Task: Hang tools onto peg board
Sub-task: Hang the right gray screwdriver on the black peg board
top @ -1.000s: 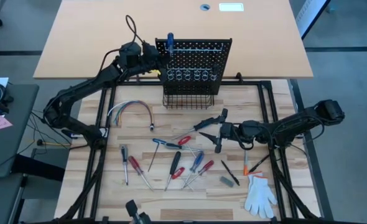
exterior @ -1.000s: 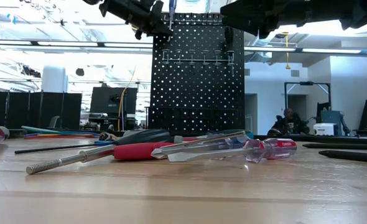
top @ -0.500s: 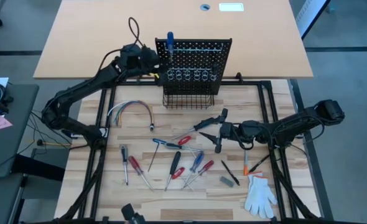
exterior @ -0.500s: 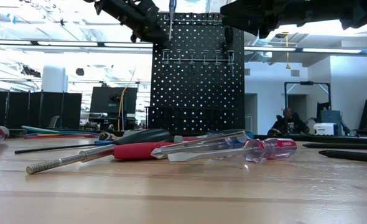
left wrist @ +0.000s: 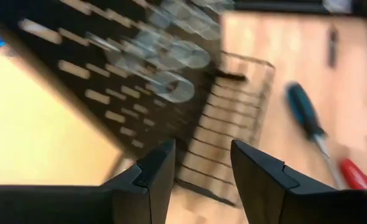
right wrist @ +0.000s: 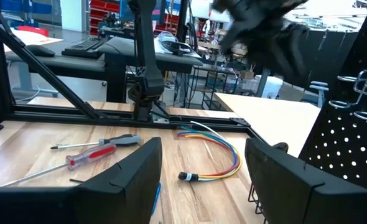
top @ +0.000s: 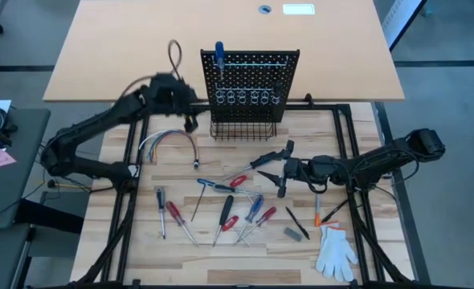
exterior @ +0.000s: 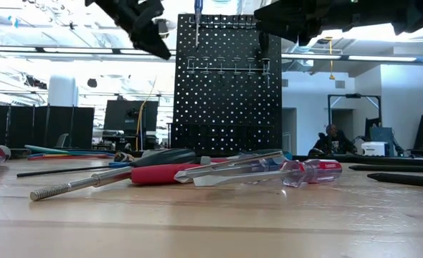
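One blue-handled screwdriver is already hanging at the top far corner of the peg board, which is standing upright toward the far edge of the bench. Most of the other tools are lying scattered across the middle of the bench, nearer its front edge.

The left pincer is standing part-open and holding nothing, beside the board's left edge above the loop of coloured wires. The right pincer is waiting part-open and empty over the middle of the bench, just beyond the loose tools.

Risks, as a judgement: the hung screwdriver may be sitting loosely, so a brush from the left arm could be knocking it out or tipping the board. The left pincer is also passing near the wire loop and the black wire basket, where a finger could be snagging.

Against a second ago, the left pincer is no longer closed just below the blue handle at the board's top; it is opening and pulling away toward the bench's left side, while the right arm is staying put.
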Available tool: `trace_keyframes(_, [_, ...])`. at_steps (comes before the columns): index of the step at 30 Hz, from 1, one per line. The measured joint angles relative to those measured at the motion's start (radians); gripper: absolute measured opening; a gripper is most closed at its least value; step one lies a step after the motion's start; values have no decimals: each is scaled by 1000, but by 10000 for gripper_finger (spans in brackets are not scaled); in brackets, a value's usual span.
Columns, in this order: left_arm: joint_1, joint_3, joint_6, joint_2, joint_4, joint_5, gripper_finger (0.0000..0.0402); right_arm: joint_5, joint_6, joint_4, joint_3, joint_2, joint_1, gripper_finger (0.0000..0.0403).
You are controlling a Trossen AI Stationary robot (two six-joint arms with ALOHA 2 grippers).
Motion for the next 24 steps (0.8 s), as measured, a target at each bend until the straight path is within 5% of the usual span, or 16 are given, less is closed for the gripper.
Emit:
trace_keyframes(10, [-244, -341, -8, -99, 206, -69, 153, 0, 23, -12, 0, 0, -12, 237])
trace_keyframes(19, [-350, -410, -40, -94, 214, -75, 153, -3, 29, -12, 0, 0, -12, 237])
trace_keyframes(24, [-374, -485, -43, -95, 360, -67, 153, -6, 31, -12, 0, 0, -12, 237])
